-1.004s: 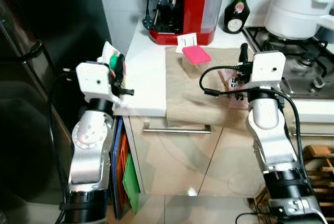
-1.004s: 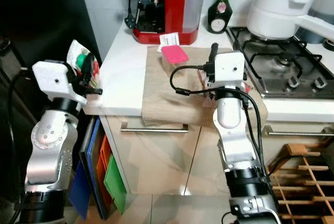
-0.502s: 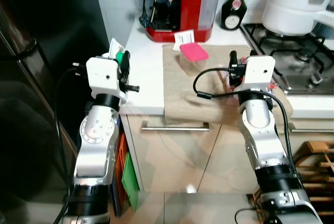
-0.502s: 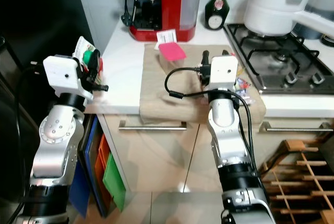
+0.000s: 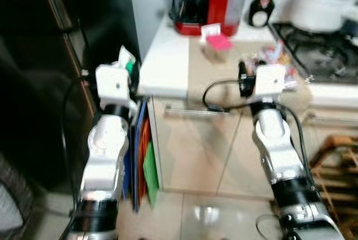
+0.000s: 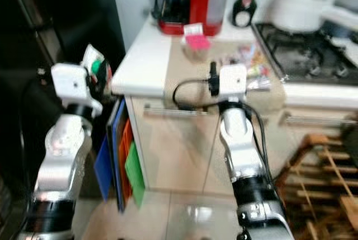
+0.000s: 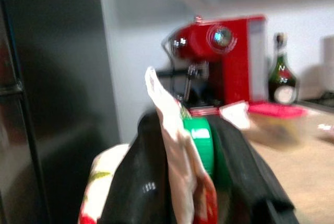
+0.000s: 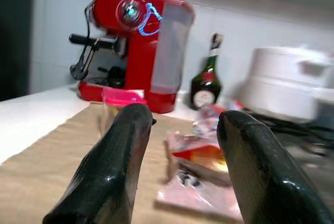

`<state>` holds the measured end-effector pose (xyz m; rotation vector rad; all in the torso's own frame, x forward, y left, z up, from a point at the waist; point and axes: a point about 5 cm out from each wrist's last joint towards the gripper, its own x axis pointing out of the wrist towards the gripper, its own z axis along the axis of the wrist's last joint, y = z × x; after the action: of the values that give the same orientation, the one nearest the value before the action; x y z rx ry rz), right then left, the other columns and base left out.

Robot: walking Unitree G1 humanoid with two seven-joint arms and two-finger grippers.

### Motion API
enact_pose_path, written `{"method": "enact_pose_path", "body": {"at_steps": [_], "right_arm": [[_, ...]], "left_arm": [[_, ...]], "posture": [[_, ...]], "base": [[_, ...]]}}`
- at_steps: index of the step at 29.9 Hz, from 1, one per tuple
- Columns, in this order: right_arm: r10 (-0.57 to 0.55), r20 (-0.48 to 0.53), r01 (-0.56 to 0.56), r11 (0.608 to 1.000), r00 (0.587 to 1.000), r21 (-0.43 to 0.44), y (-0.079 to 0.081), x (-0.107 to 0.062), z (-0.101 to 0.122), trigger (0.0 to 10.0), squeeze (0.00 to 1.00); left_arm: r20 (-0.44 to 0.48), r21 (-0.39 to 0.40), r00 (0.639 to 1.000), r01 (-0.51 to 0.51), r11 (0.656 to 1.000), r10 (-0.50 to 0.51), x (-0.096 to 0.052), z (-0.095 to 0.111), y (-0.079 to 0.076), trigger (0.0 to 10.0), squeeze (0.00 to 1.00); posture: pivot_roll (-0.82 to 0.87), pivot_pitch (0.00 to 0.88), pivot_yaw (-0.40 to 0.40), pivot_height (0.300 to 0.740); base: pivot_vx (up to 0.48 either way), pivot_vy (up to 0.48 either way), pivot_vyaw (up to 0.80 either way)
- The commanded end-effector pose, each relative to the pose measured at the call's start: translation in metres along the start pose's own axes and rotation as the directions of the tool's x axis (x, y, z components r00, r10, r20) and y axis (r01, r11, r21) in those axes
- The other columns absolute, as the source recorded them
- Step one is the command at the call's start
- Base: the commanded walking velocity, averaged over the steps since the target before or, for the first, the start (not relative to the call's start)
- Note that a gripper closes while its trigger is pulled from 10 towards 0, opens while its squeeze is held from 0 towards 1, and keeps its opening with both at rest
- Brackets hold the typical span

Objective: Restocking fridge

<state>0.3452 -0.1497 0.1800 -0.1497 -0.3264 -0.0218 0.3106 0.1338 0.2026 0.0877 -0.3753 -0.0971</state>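
1. The left arm (image 5: 103,156) rises bent at the elbow, its wrist level with the edge of the white counter (image 5: 165,66) and just left of the counter's corner.
2. The left gripper (image 7: 180,182) has its black fingers (image 7: 141,182) closed on a white food packet (image 7: 175,145) with a green patch.
3. The right arm (image 5: 279,156) stands upright in front of the counter, its wrist at the counter's front edge.
4. The right gripper (image 8: 180,156) points over the counter, its two fingers (image 8: 117,161) spread apart with nothing between them.
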Motion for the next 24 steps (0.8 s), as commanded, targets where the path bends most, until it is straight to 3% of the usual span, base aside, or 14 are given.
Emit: {"method": "enact_pose_path", "body": {"at_steps": [1,8,14,19,24], "right_arm": [[0.015,0.015,-0.015,1.0,1.0,0.0,0.003,0.002,0.004,10.0,0.0],[0.026,0.0,-0.026,1.0,1.0,-0.001,0.005,0.001,0.0,10.0,0.0],[0.112,-0.025,-0.112,0.994,0.993,-0.004,0.015,-0.004,-0.004,10.0,0.0],[0.094,-0.045,-0.094,0.996,0.995,-0.003,0.009,-0.005,-0.009,10.0,0.0],[0.094,-0.08,-0.094,0.996,0.992,-0.004,0.005,-0.01,-0.016,10.0,0.0]], "left_arm": [[0.006,0.003,1.0,-0.007,1.0,0.007,0.001,0.002,0.002,10.0,0.0],[0.003,0.001,1.0,-0.003,1.0,0.003,0.0,0.002,0.001,10.0,0.0],[-0.023,-0.015,1.0,-0.016,1.0,0.015,-0.003,-0.004,0.003,10.0,0.0],[-0.04,-0.039,0.999,-0.015,0.999,0.013,-0.006,-0.006,0.003,10.0,0.0],[-0.062,-0.07,0.998,-0.003,0.998,-0.001,-0.018,-0.012,0.013,10.0,0.0]], "posture": [[-0.12,0.0,0.035,0.74],[-0.12,0.0,0.035,0.74],[-0.12,0.0,0.038,0.74],[-0.12,0.0,0.042,0.74],[-0.12,0.0,0.045,0.74]], "base": [[-0.262,0.0,0.0],[-0.262,0.0,0.0],[-0.265,0.0,0.0],[-0.056,0.0,0.0],[0.0,0.0,0.0]]}}
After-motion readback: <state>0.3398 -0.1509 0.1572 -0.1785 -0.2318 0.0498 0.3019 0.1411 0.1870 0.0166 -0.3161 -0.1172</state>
